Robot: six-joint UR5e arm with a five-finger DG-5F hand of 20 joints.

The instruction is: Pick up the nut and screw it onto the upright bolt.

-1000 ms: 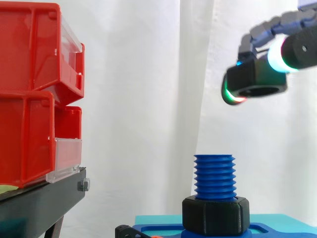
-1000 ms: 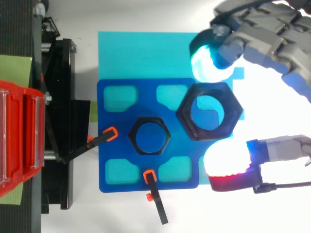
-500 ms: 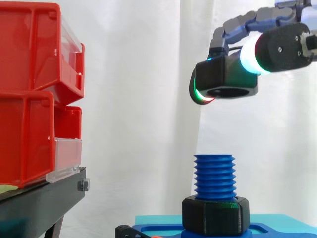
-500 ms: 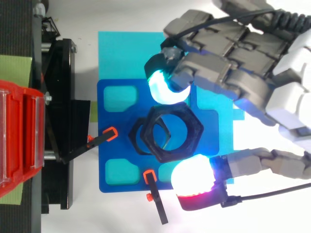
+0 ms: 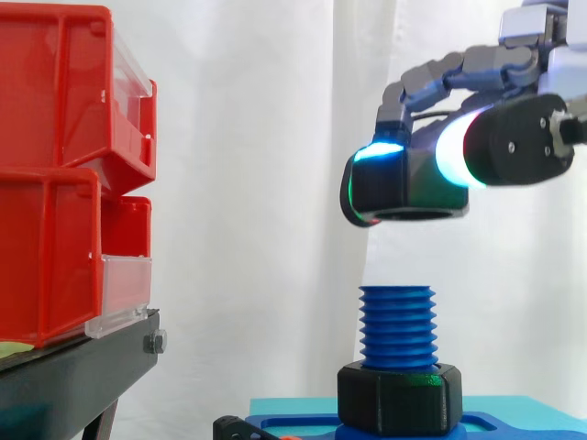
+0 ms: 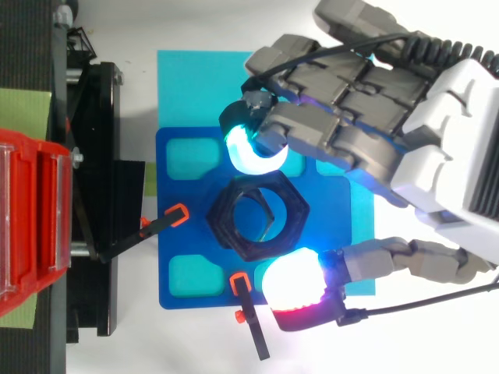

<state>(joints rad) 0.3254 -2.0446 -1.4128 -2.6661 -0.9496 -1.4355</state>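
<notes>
alignment step: the hand [image 6: 366, 140] pinches the black nut [image 5: 405, 194] between curled glowing pads, right of centre in the side view, roughly level above the upright blue bolt [image 5: 396, 328] and not touching it; next likely calls for a straight lowering, then turning.

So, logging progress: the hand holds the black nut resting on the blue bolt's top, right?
Not resting: the side view shows the hand holding the black nut in the air above the blue bolt, a clear gap between them.
</notes>
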